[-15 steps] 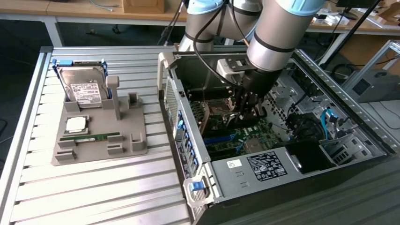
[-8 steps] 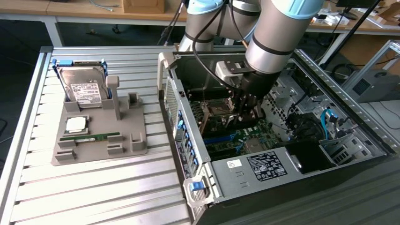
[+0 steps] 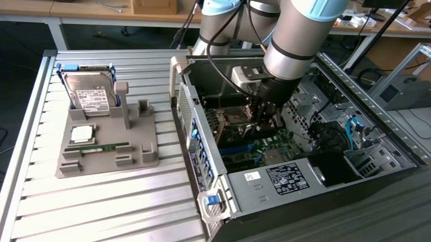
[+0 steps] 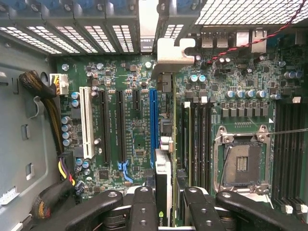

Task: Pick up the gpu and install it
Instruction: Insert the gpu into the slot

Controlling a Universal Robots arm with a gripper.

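Observation:
Inside the open computer case [image 3: 222,186], my gripper [image 3: 261,117] hangs over the motherboard [image 3: 266,146]. In the wrist view my gripper [image 4: 168,204] is shut on the gpu [image 4: 163,168], a thin card seen edge-on between the two black fingers [image 4: 143,207]. The card's free end stands over the board right beside the long blue slot [image 4: 153,122], roughly parallel to it. I cannot tell whether its lower edge touches the board. In the exterior view the arm and gripper hide part of the card.
A grey holder [image 3: 135,151] on the slatted table carries a hard drive [image 3: 91,96], a processor [image 3: 82,133] and a green memory stick [image 3: 101,149]. Near the card are a white slot [image 4: 87,122], memory slots [image 4: 197,139], the processor socket [image 4: 242,163] and a cable bundle [image 4: 45,96].

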